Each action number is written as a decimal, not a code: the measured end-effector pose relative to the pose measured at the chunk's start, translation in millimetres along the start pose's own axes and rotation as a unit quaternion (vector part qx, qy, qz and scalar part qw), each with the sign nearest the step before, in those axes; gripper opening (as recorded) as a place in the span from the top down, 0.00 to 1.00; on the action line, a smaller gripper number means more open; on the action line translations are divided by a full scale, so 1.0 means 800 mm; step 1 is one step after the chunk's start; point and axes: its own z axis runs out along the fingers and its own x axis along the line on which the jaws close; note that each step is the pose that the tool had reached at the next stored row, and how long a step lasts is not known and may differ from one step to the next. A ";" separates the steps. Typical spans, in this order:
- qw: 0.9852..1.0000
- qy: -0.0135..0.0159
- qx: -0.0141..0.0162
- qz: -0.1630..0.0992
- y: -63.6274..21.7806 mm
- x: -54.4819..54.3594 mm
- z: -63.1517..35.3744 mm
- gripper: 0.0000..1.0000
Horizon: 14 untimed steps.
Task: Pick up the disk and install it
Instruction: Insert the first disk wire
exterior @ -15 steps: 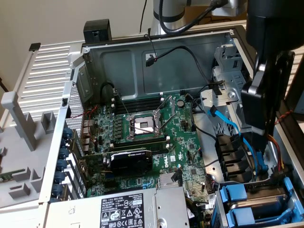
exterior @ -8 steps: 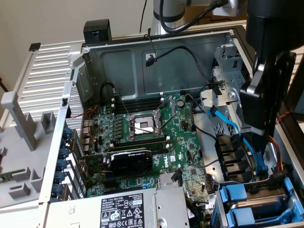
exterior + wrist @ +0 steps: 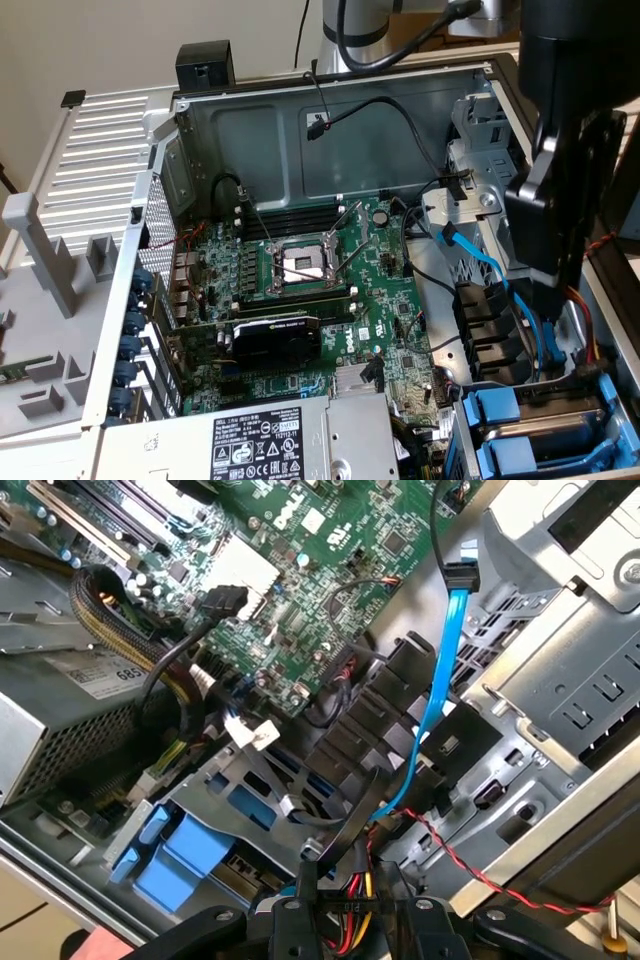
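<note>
Exterior view's left to right: 1 PSU box [image 3: 300, 440], 1 Dell mobo [image 3: 330, 290], 1 blue SATA cable [image 3: 490, 275], then the disk [image 3: 555, 432] in its blue carrier, low in the case's near corner. I count 2 blue carrier fronts there, stacked, w/ grey metal btwn the rails. Its long axis runs roughly across that view. Jaws [image 3: 352, 925] hang above it, over the drive cage, spread apart and holding nothing; only wires show btwn them. 1 arm, so disk's not gripped yet, imo.
</note>
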 end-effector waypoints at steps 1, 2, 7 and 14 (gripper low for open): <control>1.000 -0.001 0.001 0.001 0.000 0.000 0.000 0.65; 1.000 -0.001 0.001 0.002 0.000 0.000 0.001 0.65; 1.000 -0.004 0.004 0.008 0.001 0.000 0.002 0.65; 1.000 -0.004 0.004 0.017 0.003 0.002 0.004 0.65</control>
